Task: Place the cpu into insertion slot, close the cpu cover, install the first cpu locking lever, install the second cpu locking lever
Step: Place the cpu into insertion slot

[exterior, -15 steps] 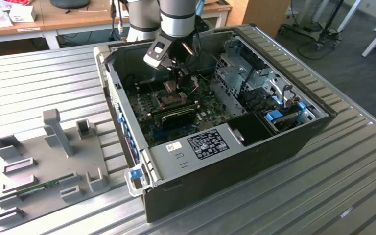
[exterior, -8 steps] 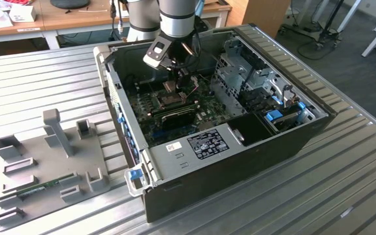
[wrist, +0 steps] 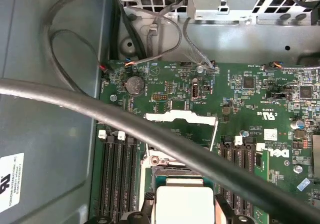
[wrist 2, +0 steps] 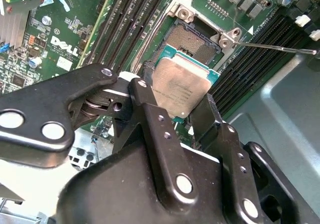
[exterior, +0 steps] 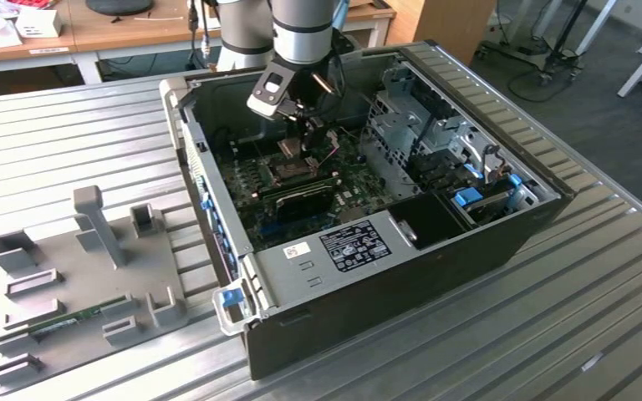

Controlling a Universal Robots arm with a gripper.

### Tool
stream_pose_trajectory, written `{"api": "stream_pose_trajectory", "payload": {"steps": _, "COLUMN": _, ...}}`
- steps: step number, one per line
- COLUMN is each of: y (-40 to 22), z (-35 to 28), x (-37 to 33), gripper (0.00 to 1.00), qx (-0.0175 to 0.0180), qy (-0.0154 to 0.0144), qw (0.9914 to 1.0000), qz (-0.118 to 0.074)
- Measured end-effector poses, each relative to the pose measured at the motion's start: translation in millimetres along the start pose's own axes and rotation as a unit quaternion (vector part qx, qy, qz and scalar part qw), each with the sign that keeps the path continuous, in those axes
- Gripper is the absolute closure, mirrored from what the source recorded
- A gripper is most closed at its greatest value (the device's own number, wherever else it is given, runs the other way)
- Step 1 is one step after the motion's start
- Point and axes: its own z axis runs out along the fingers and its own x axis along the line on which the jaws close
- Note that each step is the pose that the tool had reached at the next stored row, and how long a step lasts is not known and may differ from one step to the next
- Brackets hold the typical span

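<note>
Two fingers of the gripper clamp the chip above the socket; released tilted or off-corner, it could jam.

A ribbed metal table stands before wooden desks on grey floor.

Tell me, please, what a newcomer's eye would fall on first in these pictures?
The small flat square silvery-tan cpu, clamped between the black jaws, hangs over the open dark-centred square insertion slot on the green circuit board. In the exterior view, the big black computer case lies open on a ribbed metal table.
</note>
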Motion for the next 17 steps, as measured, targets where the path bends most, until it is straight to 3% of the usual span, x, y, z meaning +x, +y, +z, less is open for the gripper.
{"api": "stream_pose_trajectory", "payload": {"steps": 5, "y": -0.3, "z": 1.4, "x": 0.5, "gripper": 0.46, "qx": 0.0, "qy": 0.0001, "qw": 1.0, "qz": 0.0}}
{"api": "stream_pose_trajectory", "payload": {"steps": 13, "y": -2.5, "z": 10.4, "x": 1.7, "gripper": 0.46, "qx": 0.0, "qy": 0.0003, "qw": 1.0, "qz": 0.0}}
{"api": "stream_pose_trajectory", "payload": {"steps": 17, "y": -2.7, "z": 11.4, "x": 1.6, "gripper": 0.46, "qx": 0.0001, "qy": 0.0002, "qw": 1.0, "qz": 0.0}}
